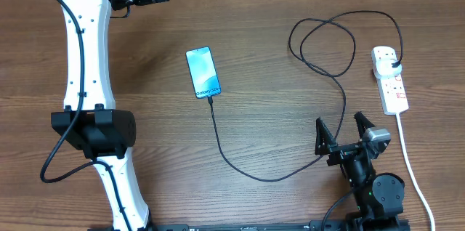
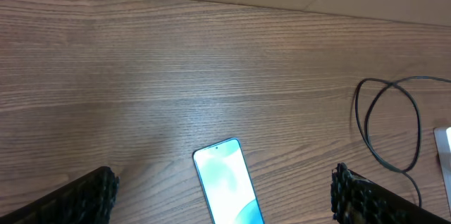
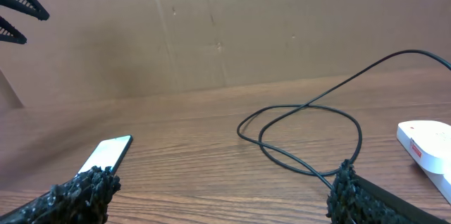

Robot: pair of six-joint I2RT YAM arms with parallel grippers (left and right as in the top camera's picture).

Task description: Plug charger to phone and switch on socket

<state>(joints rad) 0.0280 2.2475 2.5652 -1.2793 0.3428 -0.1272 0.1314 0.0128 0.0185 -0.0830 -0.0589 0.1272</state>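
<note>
Left hand spread wide and empty, above the desk. Right hand also fully spread, gripping nothing, just beside the charger cable.

Phone flat mid-desk, screen lit. The cable meets its near end; connector too small to judge how it sits. Plug in the socket at the right edge; switch position unreadable.

Left wrist view cuts off the phone's near end.

The left wrist view cuts the phone off at its bottom edge and shows only a sliver of the power strip. Overhead, whether that power strip is switched on is too small to tell.
</note>
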